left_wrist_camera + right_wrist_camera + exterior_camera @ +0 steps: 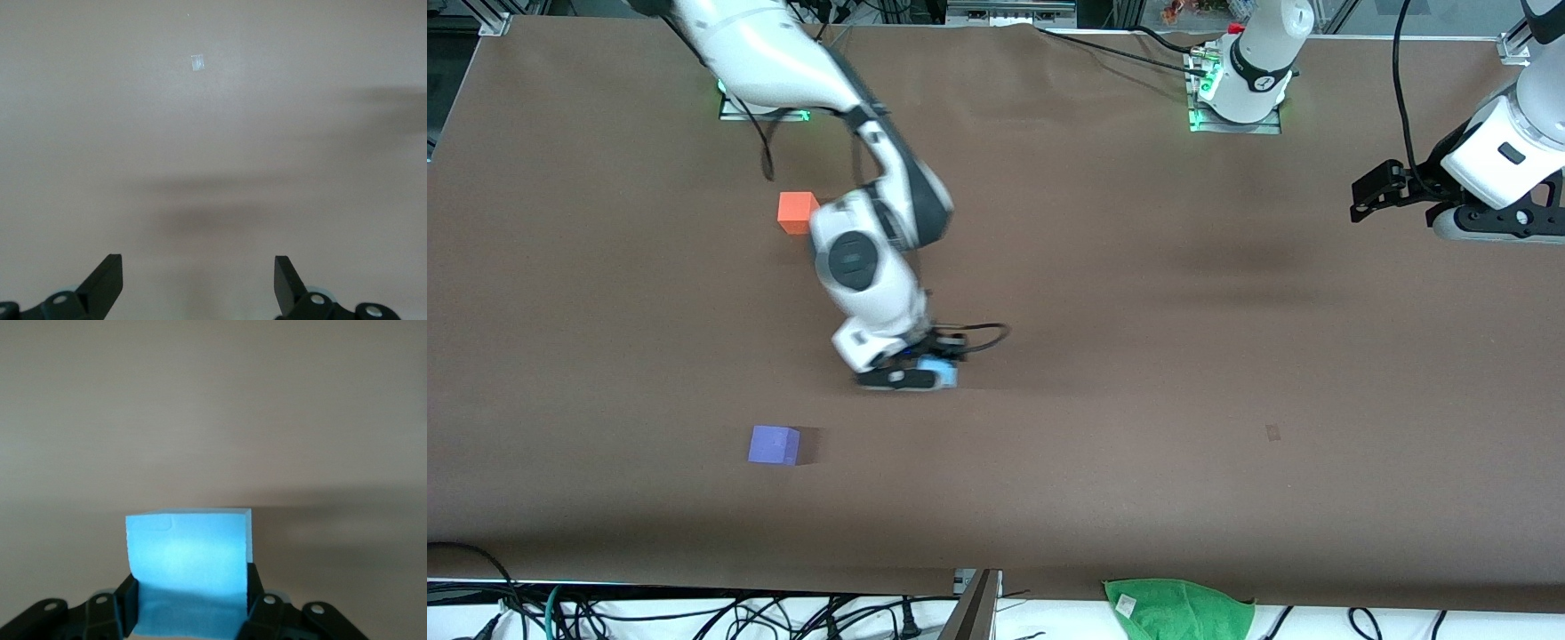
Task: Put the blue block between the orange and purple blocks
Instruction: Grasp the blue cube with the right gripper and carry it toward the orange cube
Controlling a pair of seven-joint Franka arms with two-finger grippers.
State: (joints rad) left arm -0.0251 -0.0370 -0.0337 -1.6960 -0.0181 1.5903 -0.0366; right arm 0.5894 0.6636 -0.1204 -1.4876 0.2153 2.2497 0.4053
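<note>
Sky-blue matte cube (189,553) sits pinched between the fingers of the right tool (921,371); whether it is lifted clear of the brown worktop (1138,356) cannot be told. In the front view the bright orange matte cube (797,212) lies toward the robots' bases from this tool, the violet-purple matte cube (773,444) toward the front camera, both offset to the right arm's end. The left tool (199,283) waits with fingers spread, over bare worktop at the left arm's end.

Judgement: the step in hand is carrying the blue cube to the gap. Done well, it is raised squarely, moved to the midpoint of the line joining the other two cubes, and set down flat without nudging either.

Only the right wrist view shows the grip itself, pads on opposite faces. Only the front view shows the orange and purple cubes.
</note>
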